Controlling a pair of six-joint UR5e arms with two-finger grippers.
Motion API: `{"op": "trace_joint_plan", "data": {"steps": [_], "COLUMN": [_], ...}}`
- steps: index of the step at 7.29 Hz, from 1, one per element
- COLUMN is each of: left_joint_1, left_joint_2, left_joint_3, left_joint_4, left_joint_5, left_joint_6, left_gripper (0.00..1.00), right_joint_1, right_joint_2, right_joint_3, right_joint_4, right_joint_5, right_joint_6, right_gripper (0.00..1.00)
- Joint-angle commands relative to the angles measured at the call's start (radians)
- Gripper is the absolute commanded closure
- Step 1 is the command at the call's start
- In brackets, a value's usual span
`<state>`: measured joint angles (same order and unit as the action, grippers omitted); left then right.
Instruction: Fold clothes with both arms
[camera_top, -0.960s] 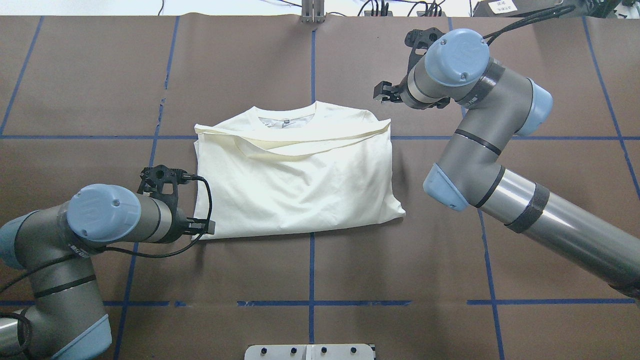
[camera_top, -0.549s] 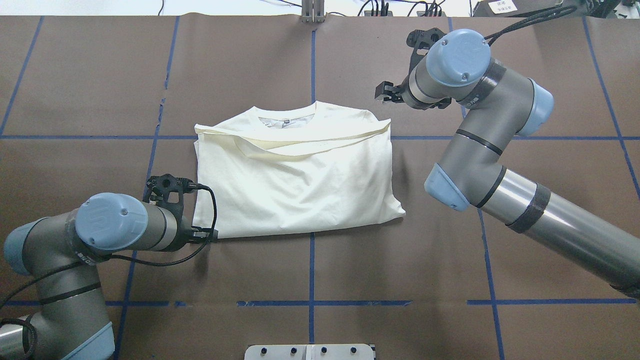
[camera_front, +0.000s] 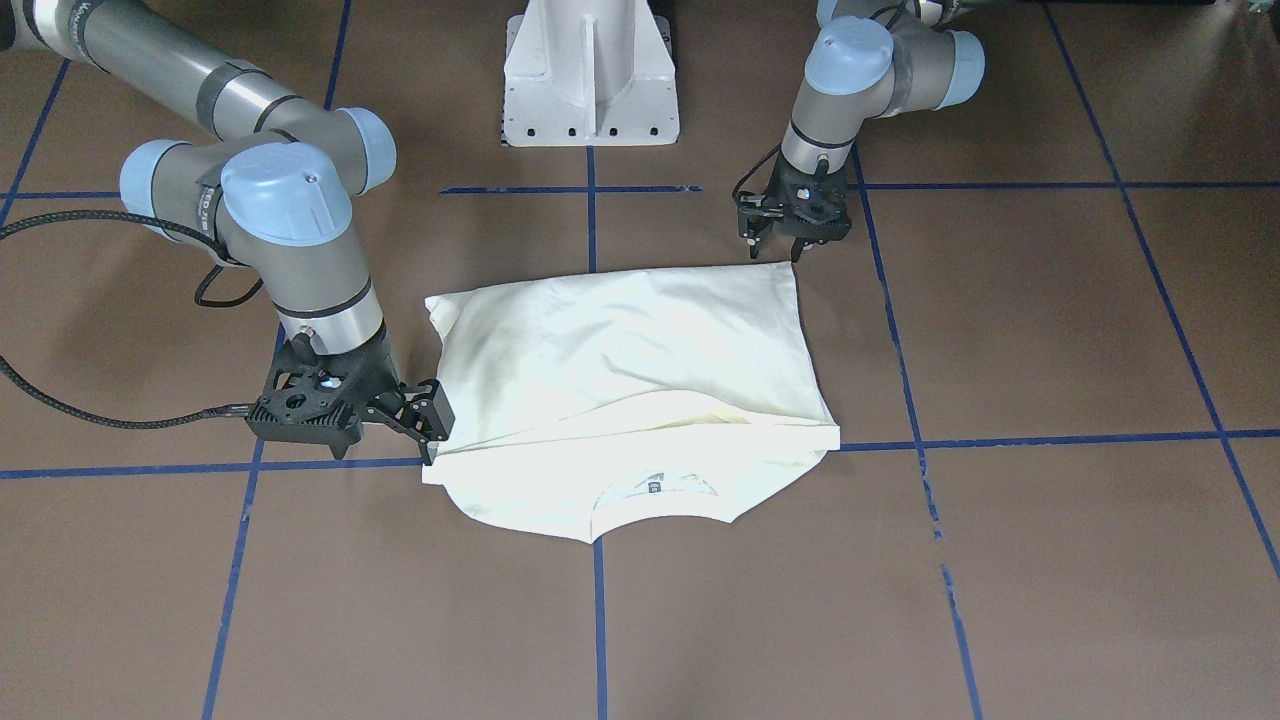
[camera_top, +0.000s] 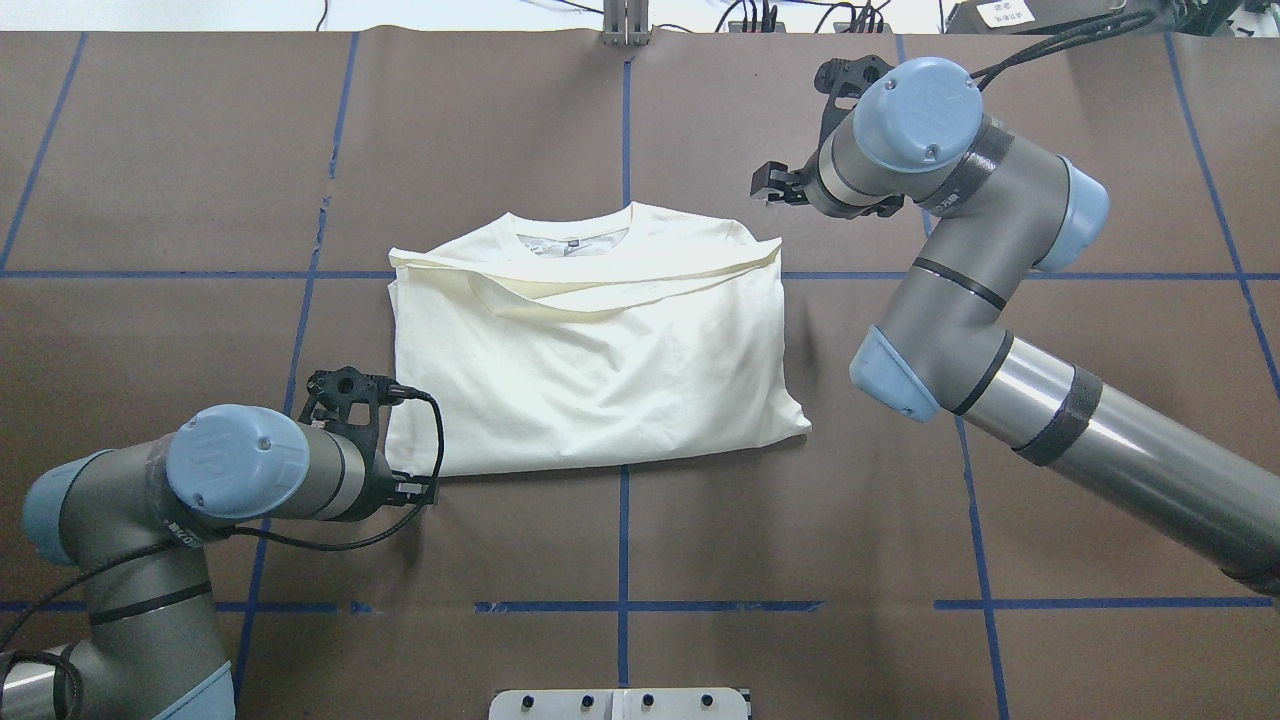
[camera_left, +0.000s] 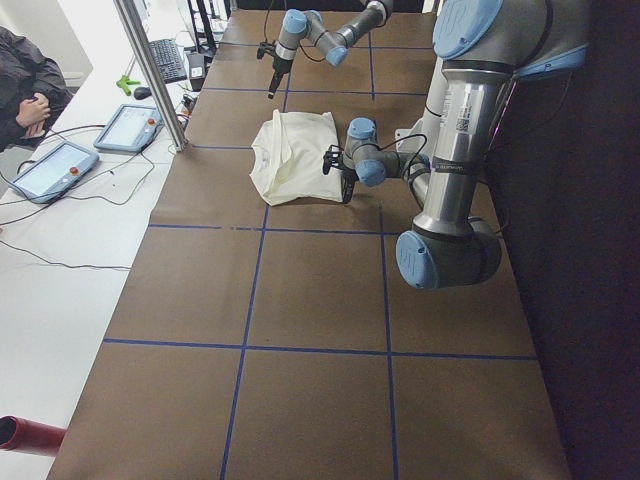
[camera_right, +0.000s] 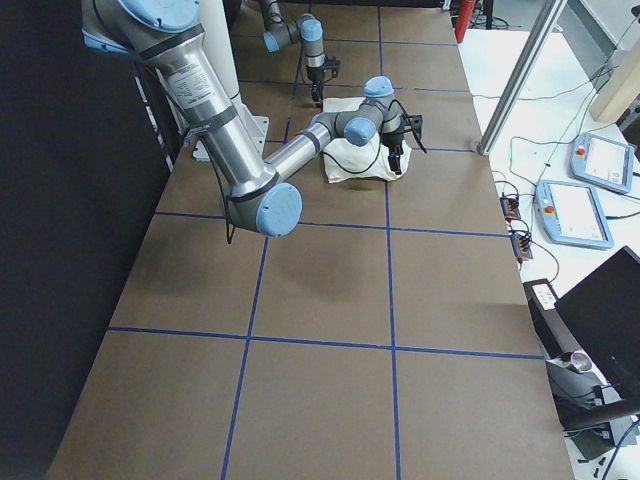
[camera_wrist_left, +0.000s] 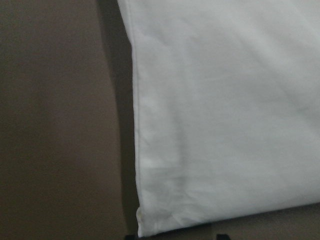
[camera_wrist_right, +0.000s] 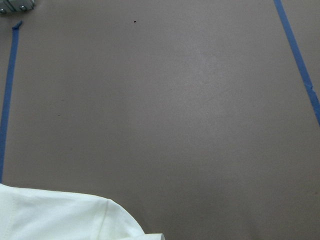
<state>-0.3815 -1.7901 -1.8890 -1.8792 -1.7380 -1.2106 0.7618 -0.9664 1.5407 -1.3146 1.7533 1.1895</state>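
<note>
Since the earlier overhead frames, the left gripper (camera_top: 418, 490) has been drawn toward the near side, from beside the left edge of the T-shirt (camera_top: 590, 370) to just outside its near-left corner. The right gripper (camera_top: 765, 187) has scarcely been shifted.

The T-shirt is laid folded at the middle of the table (camera_top: 800, 520), plain cream side up, with the collar at the far edge and a folded band lying across just short of it. The left gripper is held low with its jaws apart, and the corner is seen just ahead of them in the wrist view. This placement is judged to prepare a pinch of that corner. The right gripper is held just beyond the far-right corner, clear of the cloth. Its jaws appear to be apart, though they are shown small. It is judged to be waiting over the corner it will take.

A black cable (camera_top: 440, 455) from the left wrist is looped beside the shirt's left edge, and is judged the one thing that could foul the grasp. Blue tape lines (camera_top: 622, 540) are crossed by the cloth. A white pedestal base (camera_front: 590, 70) stands at the near edge, well apart from the shirt.
</note>
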Motion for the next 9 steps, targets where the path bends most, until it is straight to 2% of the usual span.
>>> {"op": "trace_joint_plan", "data": {"steps": [1, 4, 6, 9], "left_joint_1": [0.001, -0.005, -0.002, -0.008], "left_joint_2": [-0.002, 0.006, 0.000, -0.008], "left_joint_3": [0.005, -0.007, -0.007, -0.005], "left_joint_4": [0.000, 0.000, -0.001, -0.003], "left_joint_5": [-0.002, -0.002, 0.000, 0.000], "left_joint_6": [0.003, -0.041, -0.111, -0.118], "left_gripper": [0.38, 0.37, 0.40, 0.43], "right_joint_1": [0.001, 0.001, 0.002, 0.008], "right_joint_2": [-0.002, -0.005, -0.005, -0.005], "right_joint_3": [-0.001, 0.001, 0.001, 0.001], "right_joint_4": [0.000, 0.000, 0.000, 0.000], "right_joint_5": [0.000, 0.000, 0.000, 0.000], "right_joint_6": [-0.001, 0.001, 0.002, -0.002], "right_gripper": [0.00, 0.00, 0.00, 0.00]}}
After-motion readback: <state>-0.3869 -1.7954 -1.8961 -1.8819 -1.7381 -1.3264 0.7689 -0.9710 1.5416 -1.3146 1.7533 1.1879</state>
